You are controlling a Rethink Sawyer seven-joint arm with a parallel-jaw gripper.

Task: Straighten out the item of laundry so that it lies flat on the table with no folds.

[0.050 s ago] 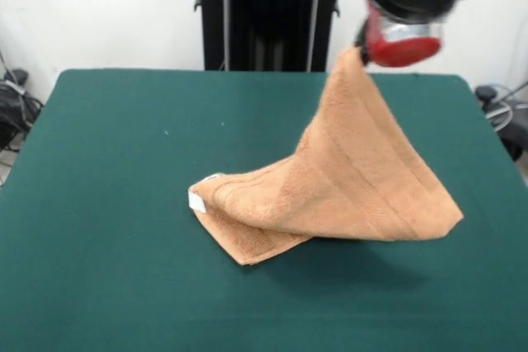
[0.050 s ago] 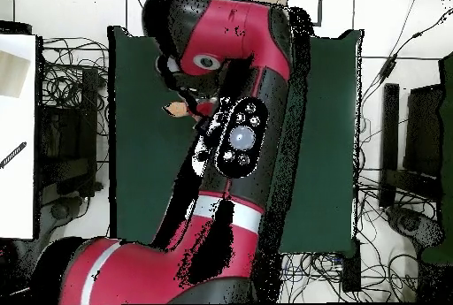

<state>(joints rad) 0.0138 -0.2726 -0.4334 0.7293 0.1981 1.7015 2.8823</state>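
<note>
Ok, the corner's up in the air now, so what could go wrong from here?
The gripper holds the towel by one corner only, so it may slip out. The low end by the white tag looks doubled under itself on the table; simply lowering could leave that fold in. The overhead view is mostly blocked by the arm, so judging flatness from there would be unreliable.

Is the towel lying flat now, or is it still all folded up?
Not flat. The gripper holds one corner of the towel up in the air, and the low end by the white tag is doubled over on the table.
</note>
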